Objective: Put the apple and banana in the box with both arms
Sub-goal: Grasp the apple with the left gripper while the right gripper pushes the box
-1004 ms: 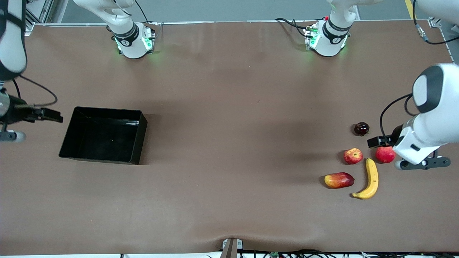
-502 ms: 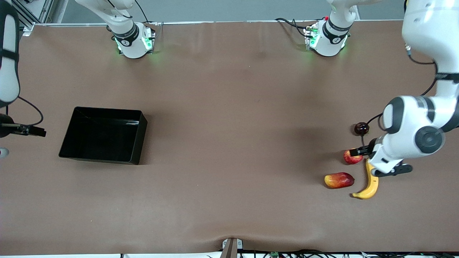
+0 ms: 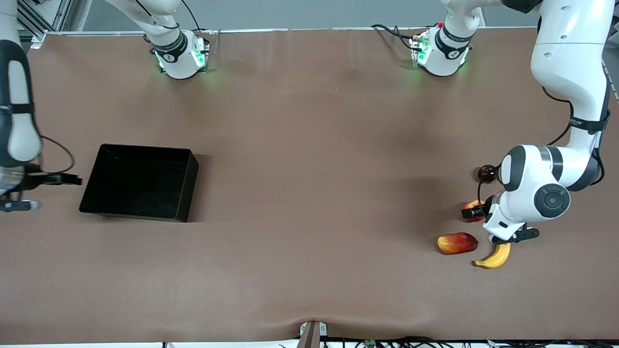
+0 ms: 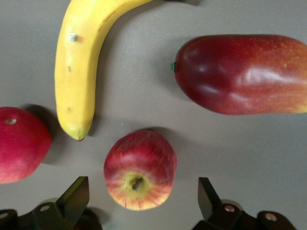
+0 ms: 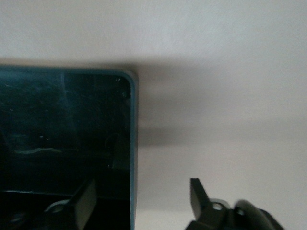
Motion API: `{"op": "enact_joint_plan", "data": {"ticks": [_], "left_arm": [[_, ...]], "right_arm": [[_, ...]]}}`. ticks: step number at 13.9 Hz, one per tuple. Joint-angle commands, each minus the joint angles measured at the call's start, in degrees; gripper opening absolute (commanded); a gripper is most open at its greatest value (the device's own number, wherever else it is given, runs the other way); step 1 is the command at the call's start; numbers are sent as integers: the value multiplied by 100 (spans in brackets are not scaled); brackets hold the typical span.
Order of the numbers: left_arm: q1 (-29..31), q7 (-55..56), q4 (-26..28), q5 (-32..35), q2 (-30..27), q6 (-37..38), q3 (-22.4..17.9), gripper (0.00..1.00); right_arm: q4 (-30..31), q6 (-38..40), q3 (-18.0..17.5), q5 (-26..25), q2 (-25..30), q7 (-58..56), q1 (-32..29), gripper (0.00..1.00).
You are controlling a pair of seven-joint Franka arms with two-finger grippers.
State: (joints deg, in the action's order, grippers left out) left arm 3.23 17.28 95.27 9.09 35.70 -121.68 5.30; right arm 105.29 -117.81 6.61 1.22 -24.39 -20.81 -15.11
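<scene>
So the left gripper [image 4: 139, 203] is hanging right over the apple [image 4: 140, 169], fingers [image 4: 74, 196] spread wide apart with one on each side of it, not touching the fruit as far as the left wrist view shows. The apple is sitting on the brown table [image 3: 309, 193] at the left arm's end, mostly covered by the arm from the front camera, stem dimple facing up. The banana [image 4: 81, 62] is lying just beside it, nearer the front camera, with its tip close to the apple but apart from it. An oblong red-and-yellow fruit [image 4: 242, 74] is lying beside the banana, also nearer the front camera than the apple, and a plain red round fruit [image 4: 19, 143] is sitting just beside the apple too. There's a small dark round fruit [image 3: 486, 172] farther from the front camera than the apple. Over at the right arm's end, the box [image 3: 140, 182] is sitting open and empty-looking, black and glossy inside. The right gripper [image 5: 139, 203] is hovering over the box's edge, straddling the rim [image 5: 133, 143], fingers apart and holding nothing.
</scene>
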Motion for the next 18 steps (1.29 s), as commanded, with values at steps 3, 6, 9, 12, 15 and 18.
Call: {"op": "enact_joint_plan", "data": {"ticks": [3, 6, 9, 12, 15, 18], "left_arm": [[29, 144, -61, 180, 253, -215, 6, 100], [46, 153, -26, 322, 253, -215, 6, 81], [38, 170, -44, 330, 227, -163, -12, 0], [82, 293, -70, 330, -228, 135, -3, 0], [55, 390, -175, 330, -713, 328, 41, 0], [46, 355, -534, 330, -881, 758, 50, 0]], "right_arm": [[888, -814, -90, 89, 216, -20, -124, 0], [888, -770, -90, 273, 216, -20, -89, 0], [635, -307, -99, 282, 365, -20, -89, 0], [-111, 1150, -256, 439, 540, -29, -28, 0], [-640, 2076, -563, 703, 594, 41, 78, 0], [-668, 2228, -661, 950, 603, 111, 446, 0]]}}
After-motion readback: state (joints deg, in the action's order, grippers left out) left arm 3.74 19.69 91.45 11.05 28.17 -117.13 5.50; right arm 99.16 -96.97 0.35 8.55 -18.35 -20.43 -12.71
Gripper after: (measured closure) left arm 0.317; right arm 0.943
